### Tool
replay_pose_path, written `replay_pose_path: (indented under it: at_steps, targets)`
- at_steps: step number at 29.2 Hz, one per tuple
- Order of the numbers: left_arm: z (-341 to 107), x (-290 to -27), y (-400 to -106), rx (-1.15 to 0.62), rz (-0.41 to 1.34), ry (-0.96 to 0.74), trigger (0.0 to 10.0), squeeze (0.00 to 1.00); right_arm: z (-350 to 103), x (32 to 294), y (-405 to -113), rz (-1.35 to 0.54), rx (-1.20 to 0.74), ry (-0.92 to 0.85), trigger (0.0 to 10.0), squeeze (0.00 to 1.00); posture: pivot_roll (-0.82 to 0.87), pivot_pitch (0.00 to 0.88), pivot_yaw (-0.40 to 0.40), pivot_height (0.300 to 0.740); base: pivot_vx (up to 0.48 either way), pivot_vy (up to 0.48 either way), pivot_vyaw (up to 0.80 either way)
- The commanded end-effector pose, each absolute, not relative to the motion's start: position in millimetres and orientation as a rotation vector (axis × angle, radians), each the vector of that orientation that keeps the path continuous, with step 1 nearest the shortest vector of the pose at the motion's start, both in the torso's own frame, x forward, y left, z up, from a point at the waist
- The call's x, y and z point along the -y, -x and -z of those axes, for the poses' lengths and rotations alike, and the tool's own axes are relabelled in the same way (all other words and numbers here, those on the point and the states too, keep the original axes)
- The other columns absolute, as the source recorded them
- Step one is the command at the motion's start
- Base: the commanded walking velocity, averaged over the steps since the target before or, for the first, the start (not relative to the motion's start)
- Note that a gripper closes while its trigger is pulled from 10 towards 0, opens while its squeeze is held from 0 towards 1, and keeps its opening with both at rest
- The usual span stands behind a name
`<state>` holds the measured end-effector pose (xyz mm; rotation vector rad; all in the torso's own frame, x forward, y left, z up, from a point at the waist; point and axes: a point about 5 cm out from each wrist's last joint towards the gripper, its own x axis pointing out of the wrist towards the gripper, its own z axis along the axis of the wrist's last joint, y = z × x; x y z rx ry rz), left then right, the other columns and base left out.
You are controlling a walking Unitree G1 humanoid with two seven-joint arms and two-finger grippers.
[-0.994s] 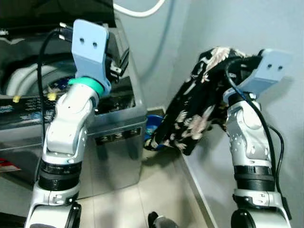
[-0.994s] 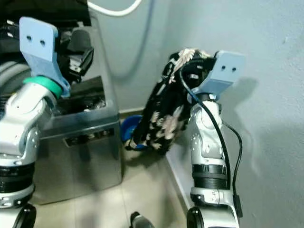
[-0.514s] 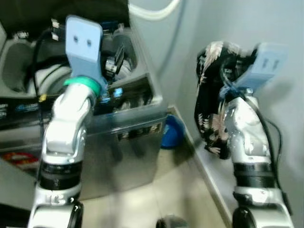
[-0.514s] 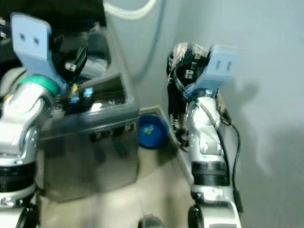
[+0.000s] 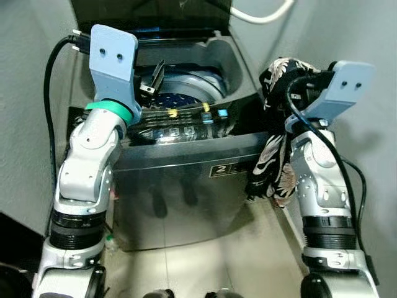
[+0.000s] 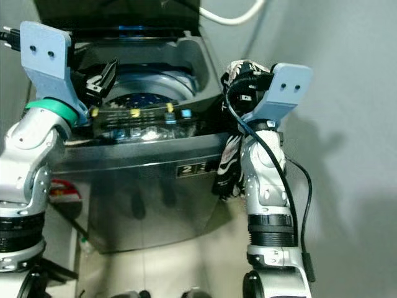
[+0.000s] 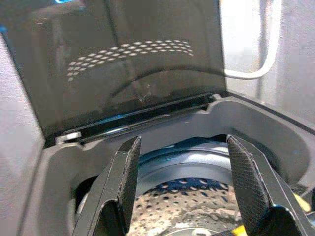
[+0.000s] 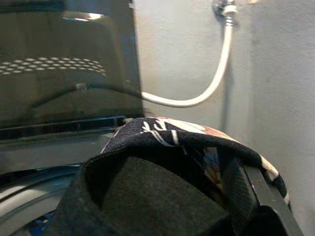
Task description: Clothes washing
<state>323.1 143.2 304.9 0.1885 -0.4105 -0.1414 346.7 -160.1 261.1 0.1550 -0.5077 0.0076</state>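
A grey top-loading washing machine (image 5: 186, 180) stands in front of me with its dark lid (image 5: 149, 15) raised. Its perforated drum (image 7: 197, 201) lies open below. My left gripper (image 7: 182, 147) is open and hovers over the front left of the tub, with nothing between its fingers (image 5: 154, 77). A black floral garment (image 5: 273, 167) hangs from my right gripper (image 8: 162, 196), which is shut on it. The cloth drapes over that gripper and dangles beside the machine's front right corner, hiding most of the fingers.
A control panel (image 5: 180, 127) with yellow and blue buttons runs along the machine's front rim. A white hose (image 8: 216, 83) curves down the wall behind. The grey wall (image 5: 372, 155) stands close on my right. Tiled floor (image 5: 236, 254) lies below, and a red object (image 6: 62, 189) sits low at the left.
The camera has swung so the machine now sits centred with its open tub in sight. The garment, earlier spread out sideways, now hangs straight down by the machine's right corner.
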Motion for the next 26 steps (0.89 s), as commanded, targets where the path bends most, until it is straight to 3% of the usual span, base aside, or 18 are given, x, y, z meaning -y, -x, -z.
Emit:
replay_pose_path:
  at_steps: [1, 7, 11, 18, 21, 26]
  targets:
    - [-305, -141, -322, 0.428, 0.138, -0.209, 10.0, 0.0, -267, 159, -344, -0.029, 0.546, -0.168, 10.0, 0.0, 0.04, 0.064, 0.012, 0.74, 0.0, 0.0, 0.0]
    - [-316, -150, -322, 0.511, 0.038, -0.26, 10.0, 0.0, -286, 141, -337, -0.151, 0.653, -0.178, 10.0, 0.0, 0.04, 0.061, 0.019, 0.74, 0.0, 0.0, 0.0]
    - [-315, -146, -322, 0.523, 0.067, -0.336, 10.0, 0.0, -315, 123, -342, -0.228, 0.757, -0.119, 10.0, 0.0, 0.04, 0.06, 0.024, 0.74, 0.0, 0.0, 0.0]
    - [-298, -123, -309, 0.418, 0.397, -0.194, 10.0, 0.0, -375, 86, -348, -0.425, 0.898, -0.137, 10.0, 0.0, 0.05, 0.064, 0.021, 0.74, 0.0, 0.0, 0.0]
    - [-302, -104, -292, 0.44, 0.696, -0.115, 10.0, 0.0, -405, 54, -337, -0.704, 0.922, -0.227, 10.0, 0.0, 0.06, 0.071, 0.002, 0.74, 0.0, 0.0, 0.0]
    - [-326, -94, -311, 0.505, 0.811, -0.059, 10.0, 0.0, -425, 43, -315, -0.954, 0.939, -0.368, 10.0, 0.0, 0.04, 0.074, 0.01, 0.74, 0.0, 0.0, 0.0]
